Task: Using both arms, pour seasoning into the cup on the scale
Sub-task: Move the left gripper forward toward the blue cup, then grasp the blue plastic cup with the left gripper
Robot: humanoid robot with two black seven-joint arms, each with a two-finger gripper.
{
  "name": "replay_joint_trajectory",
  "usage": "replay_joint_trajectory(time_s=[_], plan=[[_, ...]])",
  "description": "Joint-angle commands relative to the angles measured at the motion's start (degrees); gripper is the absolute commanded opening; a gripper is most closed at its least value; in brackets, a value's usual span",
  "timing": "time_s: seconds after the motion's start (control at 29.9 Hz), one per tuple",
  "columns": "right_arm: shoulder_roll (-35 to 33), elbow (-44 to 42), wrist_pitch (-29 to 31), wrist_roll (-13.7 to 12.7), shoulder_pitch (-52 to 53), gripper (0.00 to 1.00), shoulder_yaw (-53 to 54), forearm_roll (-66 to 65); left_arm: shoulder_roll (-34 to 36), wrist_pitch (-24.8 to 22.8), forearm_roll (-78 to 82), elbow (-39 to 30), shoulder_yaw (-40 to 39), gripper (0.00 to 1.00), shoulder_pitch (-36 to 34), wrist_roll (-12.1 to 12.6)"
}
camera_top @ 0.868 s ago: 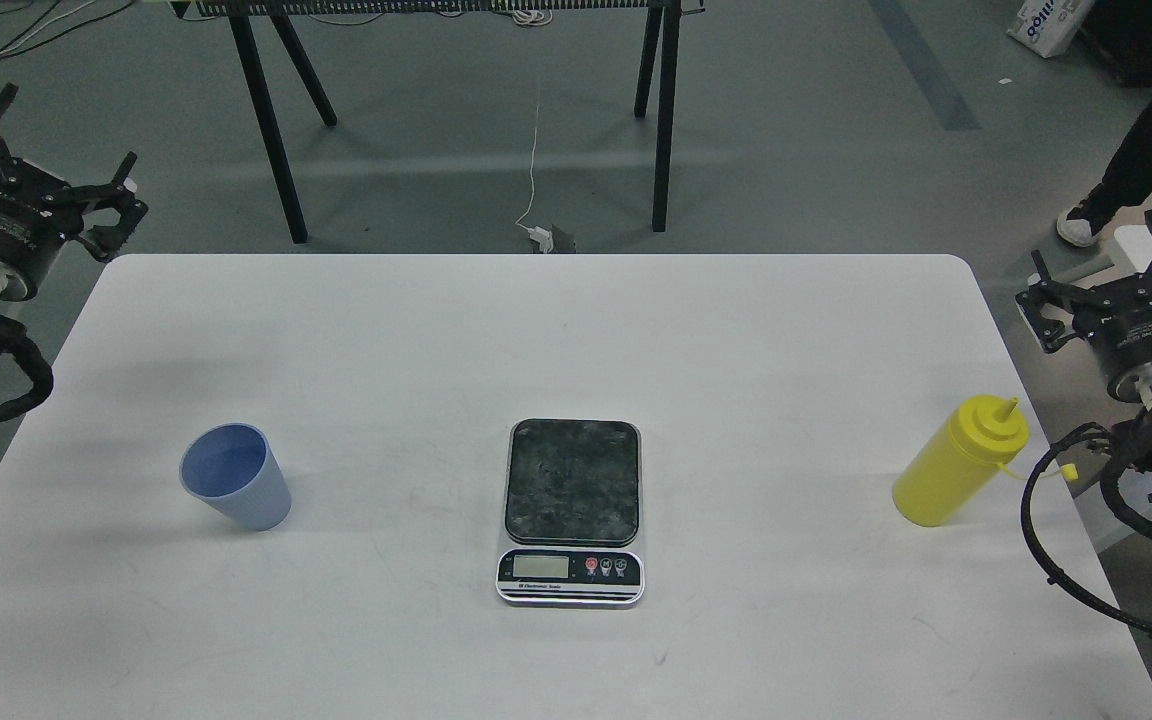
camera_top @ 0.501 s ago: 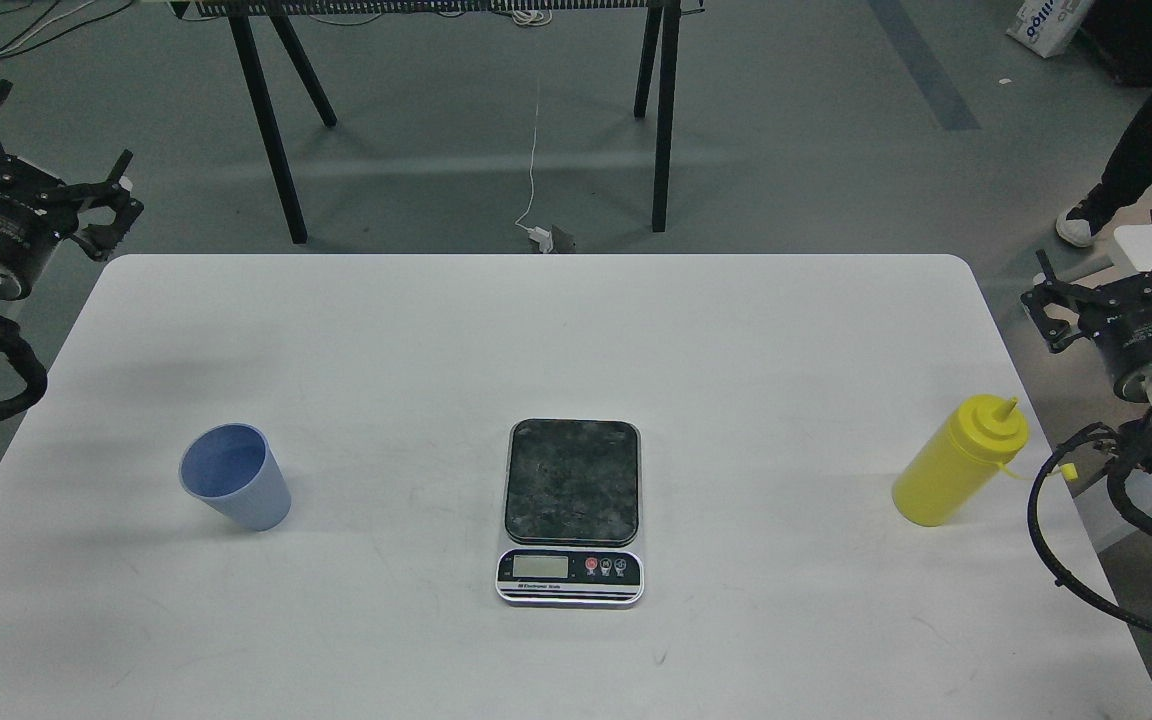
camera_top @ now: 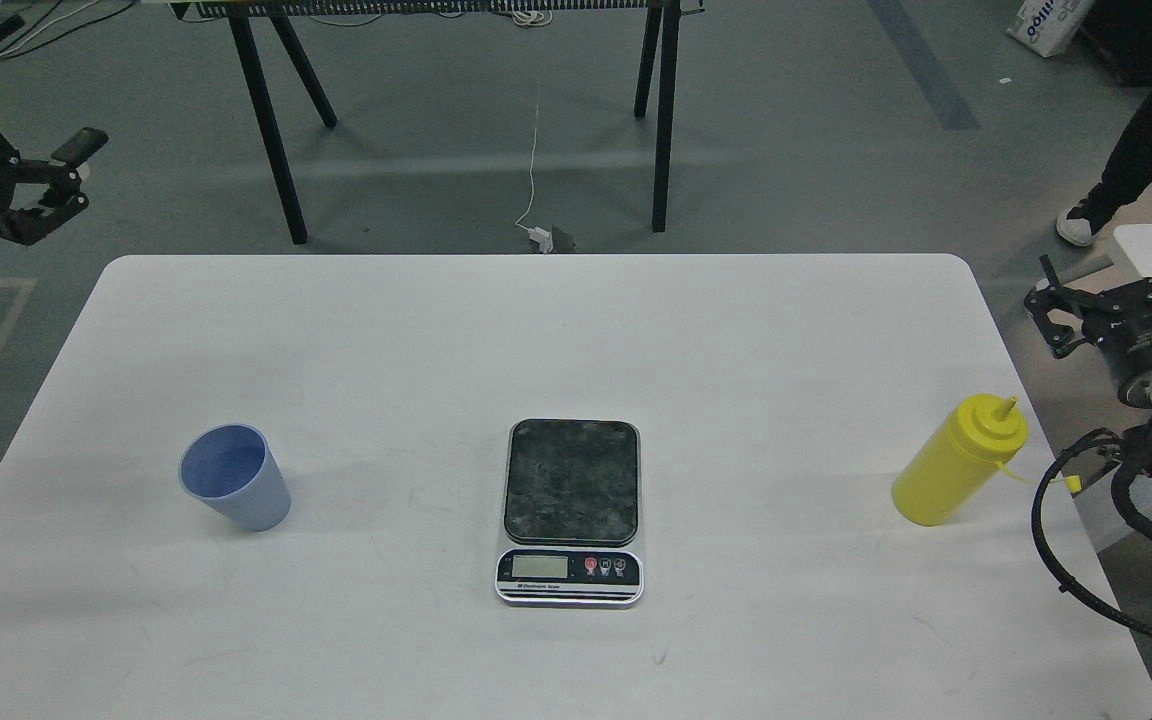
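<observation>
Head view, one moment. The white table [camera_top: 536, 330] carried three things, all upright and well apart from one another.

Left gripper [camera_top: 31, 190]: off the table's far-left corner, over the grey floor [camera_top: 786, 150], up at the view's left edge. Only part of it showed; one black finger [camera_top: 76, 147] pointed right, a second lower claw below it. The gap between them looked open, with nothing in it. White lettering was on its body, cut off by the frame.

Right gripper [camera_top: 1121, 290]: off the table's right edge, beyond the far side of the bottle. Its claws were spread wide and empty, pointing away toward the floor. A silver wrist ring sat behind it, and a black cable loop [camera_top: 1056, 540] hung nearer the camera.

Seasoning bottle [camera_top: 956, 462]: yellow, nozzle up, small tethered cap hanging off its right side. It stood near the table's right edge, nearer the camera than the right gripper and a little to that gripper's left, not touching it.

Blue ribbed cup [camera_top: 236, 490]: open mouth up, on the table's left half, well nearer the camera than the left gripper and to that gripper's right. Far from it, no contact.

Digital kitchen scale [camera_top: 571, 510]: roughly midway between the two grippers, nearer the camera than both. Dark mottled plate bare; the silver front with LCD and three small buttons faced the camera. The display's reading was too small to make out.

Behind the table were black trestle legs [camera_top: 271, 130] and a white cord [camera_top: 533, 150] running down to a plug on the floor.
</observation>
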Motion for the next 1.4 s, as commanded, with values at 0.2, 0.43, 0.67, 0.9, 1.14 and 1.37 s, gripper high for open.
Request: replay_joint_trajectory(time_s=[0.2,0.43,0.67,0.9,1.14,1.37], plan=[[0.0,-0.1,0.0,0.1,-1.0,0.99,0.2,0.1,4.3,0.0,32.0,-10.3,0.2,0.92,2.1,-0.2],[-0.6,-0.4,0.0,0.1,-1.5,0.99,0.5,0.0,2.8,0.0,45.4,-11.6,2.8,0.92,2.6,-0.2],[-1.0,-0.4,0.0,0.1,-1.6,0.99,1.3,0.0,1.3,2.4,57.0,-13.0,6.4,0.89,2.6,-0.7],[-1.0,-0.6,0.0,0.1,-1.6,0.99,1.3,0.0,1.3,12.4,75.5,-12.8,16.7,0.89,2.7,-1.5],[-1.0,-0.7,0.0,0.3,-1.7,0.99,1.3,0.0,1.1,21.0,86.9,-10.6,25.8,0.89,2.6,-1.5],[-1.0,-0.7,0.0,0.3,-2.0,0.99,1.4,0.1,0.3,22.1,87.4,-8.9,28.0,0.79,2.6,-2.4]])
